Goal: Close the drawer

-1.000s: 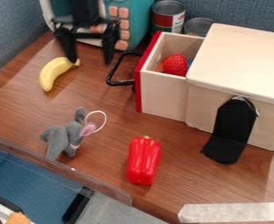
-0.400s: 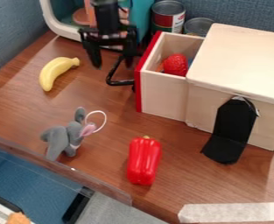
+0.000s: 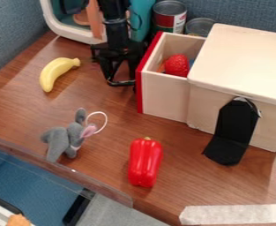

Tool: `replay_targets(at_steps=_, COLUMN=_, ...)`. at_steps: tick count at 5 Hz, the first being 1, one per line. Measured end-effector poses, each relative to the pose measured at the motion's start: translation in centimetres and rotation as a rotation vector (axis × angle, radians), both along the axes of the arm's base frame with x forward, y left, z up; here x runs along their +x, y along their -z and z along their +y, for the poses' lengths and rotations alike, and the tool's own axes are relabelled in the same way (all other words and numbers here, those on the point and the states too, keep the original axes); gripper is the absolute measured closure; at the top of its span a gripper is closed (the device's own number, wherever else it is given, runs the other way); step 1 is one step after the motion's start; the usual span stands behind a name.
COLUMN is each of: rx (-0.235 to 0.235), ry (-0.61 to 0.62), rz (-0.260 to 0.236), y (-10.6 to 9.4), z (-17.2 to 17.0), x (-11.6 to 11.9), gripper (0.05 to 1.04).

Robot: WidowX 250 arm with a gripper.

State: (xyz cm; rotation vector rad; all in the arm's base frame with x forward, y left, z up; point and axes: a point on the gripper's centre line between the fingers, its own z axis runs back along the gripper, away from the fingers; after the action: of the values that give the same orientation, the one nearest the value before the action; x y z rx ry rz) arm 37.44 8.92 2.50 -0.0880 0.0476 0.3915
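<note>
The drawer [image 3: 163,97] is seen pulled out to the left of its box [image 3: 240,57], with a strawberry [image 3: 176,65] held inside. Its handle [image 3: 124,83] is partly overlapped by the gripper [image 3: 121,78], whose fingers are spread wide beside the red front [image 3: 139,90]; whether contact is made cannot be told. The step in hand is judged to be lining up, with closing not yet done. A steady push to the right, kept square to the front, is called for next (a slanted one might jam it). A banana [image 3: 56,73] is seen farther left.
</note>
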Motion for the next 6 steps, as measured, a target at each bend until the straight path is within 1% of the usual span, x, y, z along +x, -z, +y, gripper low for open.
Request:
replay_targets(at_steps=1, rx=0.0, ry=0.007, rz=-0.009, y=0.0, z=0.0, x=0.1, gripper=0.711)
replay_targets(at_steps=2, rx=-0.018, ry=0.035, rz=-0.017, y=-0.2, z=-0.4, x=-0.3, gripper=0.878)
replay_targets(at_steps=3, rx=-0.031, ry=0.047, rz=-0.034, y=-0.9, z=-0.5, x=-0.3, gripper=0.9)
replay_targets(at_steps=4, rx=-0.077, ry=0.06, rz=-0.027, y=-1.0, z=-1.2, x=-0.4, gripper=0.901)
replay_targets(at_steps=5, rx=-0.083, ry=0.112, rz=-0.014, y=-1.1, z=-2.9, x=0.2, gripper=0.901)
replay_targets(at_steps=6, rx=-0.096, ry=0.229, rz=0.023, y=0.2, z=-7.7, x=0.8, gripper=0.918)
